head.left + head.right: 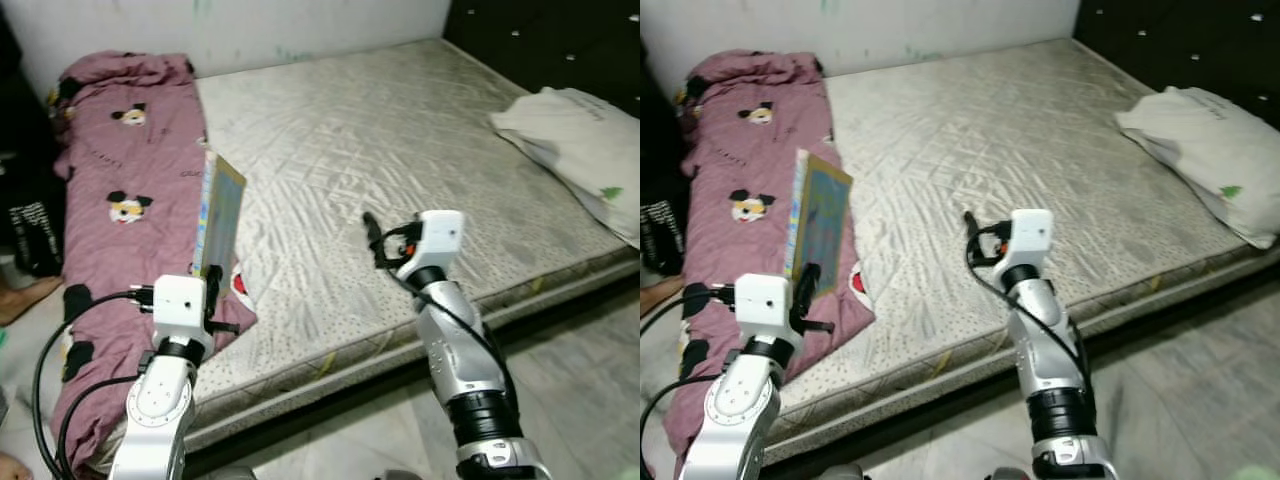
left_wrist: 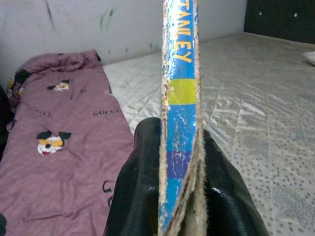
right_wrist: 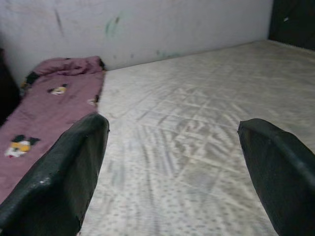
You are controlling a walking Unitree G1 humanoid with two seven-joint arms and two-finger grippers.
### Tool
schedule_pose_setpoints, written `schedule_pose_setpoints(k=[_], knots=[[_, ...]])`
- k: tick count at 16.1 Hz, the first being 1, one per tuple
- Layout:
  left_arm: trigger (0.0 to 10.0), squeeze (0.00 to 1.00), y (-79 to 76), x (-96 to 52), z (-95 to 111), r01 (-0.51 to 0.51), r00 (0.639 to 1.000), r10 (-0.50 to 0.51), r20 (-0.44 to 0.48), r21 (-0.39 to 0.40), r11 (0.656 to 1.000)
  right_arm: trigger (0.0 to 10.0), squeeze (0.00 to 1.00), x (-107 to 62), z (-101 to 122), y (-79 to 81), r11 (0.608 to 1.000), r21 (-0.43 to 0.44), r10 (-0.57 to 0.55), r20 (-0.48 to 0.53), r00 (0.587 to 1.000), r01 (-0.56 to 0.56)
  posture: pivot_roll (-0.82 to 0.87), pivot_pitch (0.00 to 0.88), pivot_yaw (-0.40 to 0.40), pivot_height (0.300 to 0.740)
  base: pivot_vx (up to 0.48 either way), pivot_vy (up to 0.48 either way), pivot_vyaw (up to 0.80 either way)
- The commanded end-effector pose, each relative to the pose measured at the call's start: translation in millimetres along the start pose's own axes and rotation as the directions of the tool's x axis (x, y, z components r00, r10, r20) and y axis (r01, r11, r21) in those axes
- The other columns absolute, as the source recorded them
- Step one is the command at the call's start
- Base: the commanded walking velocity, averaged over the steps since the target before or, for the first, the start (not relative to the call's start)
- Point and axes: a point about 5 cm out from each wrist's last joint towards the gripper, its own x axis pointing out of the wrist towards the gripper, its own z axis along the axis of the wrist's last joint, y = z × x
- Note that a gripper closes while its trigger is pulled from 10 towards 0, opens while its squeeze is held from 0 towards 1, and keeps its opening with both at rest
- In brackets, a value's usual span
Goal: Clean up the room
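Left eye view shows us standing at the side of a bare mattress (image 1: 400,160), with both arms raised over its near edge. Our left claw (image 1: 210,290) is pinching a thin book (image 1: 220,215) by its lower edge, holding it upright above the spot where the mattress meets a pink quilt (image 1: 120,210) printed with cartoon mouse faces. In the left wrist view we see the book's worn blue and yellow spine (image 2: 179,123) clamped between the two black fingers (image 2: 133,191), yellow letters running along it. The quilt lies bunched along the left side of the bed, up to the pale wall (image 1: 250,25). Our right claw (image 1: 372,235) hangs well above the mattress; the right wrist view shows its fingers (image 3: 64,172) spread wide with nothing between them. A white pillow (image 1: 580,140) lies at the far right edge of the bed, beside a dark headboard (image 1: 560,40)
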Motion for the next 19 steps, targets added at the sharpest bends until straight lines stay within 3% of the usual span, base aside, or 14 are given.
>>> schedule_pose_setpoints(k=[1, 6, 8, 10, 12, 17, 19], knots=[[10.0, 0.00, 12.3, 3.8, 7.9, -0.091, 0.995, 0.090, 0.034, 0.010, 0.996, 10.0, 0.00, -0.9, -1.6, 2.3, 1.000, -0.007, 0.005, -0.003, 1.000, -0.005, -0.02, 0.000, 0.028, 0.740, 0.000, 0.000, 0.00], [10.0, 0.00, 7.1, 8.2, 16.7, -0.089, 0.994, 0.091, 0.067, -0.022, 0.996, 10.0, 0.00, 6.9, 4.8, 4.9, 0.996, -0.083, 0.038, 0.000, 0.999, -0.038, -0.01, 0.000, 0.010, 0.740, 0.000, 0.000, 0.24], [10.0, 0.00, -0.2, 7.4, 20.1, -0.073, 0.993, 0.075, 0.087, -0.025, 0.997, 10.0, 0.00, 9.7, 6.7, 3.6, 0.997, -0.074, 0.029, 0.003, 1.000, -0.028, -0.01, 0.000, 0.005, 0.740, 0.000, 0.000, 0.72], [10.0, 0.00, 0.3, 6.5, 19.1, -0.116, 0.991, 0.113, 0.076, 0.038, 0.992, 10.0, 0.00, 9.0, 5.8, 3.2, 0.996, -0.078, 0.036, -0.001, 0.999, -0.036, -0.01, 0.003, -0.002, 0.740, 0.000, 0.000, 0.70], [10.0, 0.00, 0.3, 6.6, 17.5, -0.085, 0.994, 0.085, 0.070, -0.007, 0.996, 10.0, 0.00, 8.6, 4.6, 3.3, 0.996, -0.082, 0.039, -0.007, 0.999, -0.039, -0.01, 0.006, -0.006, 0.740, 0.000, 0.000, 0.70], [10.0, 0.00, -3.5, 5.9, 13.7, -0.081, 0.995, 0.081, 0.053, -0.013, 0.997, 10.0, 0.00, 9.1, 6.0, 1.7, 0.994, -0.093, 0.048, -0.011, 0.999, -0.049, -0.02, 0.011, -0.015, 0.740, 0.000, 0.000, 0.63], [10.0, 0.00, 1.8, 3.1, 9.7, -0.091, 0.995, 0.091, 0.046, 0.005, 0.996, 10.0, 0.00, 5.4, 3.9, -0.9, 0.993, -0.101, 0.053, -0.020, 0.998, -0.055, -0.02, 0.011, -0.015, 0.740, 0.000, 0.000, 0.55]])
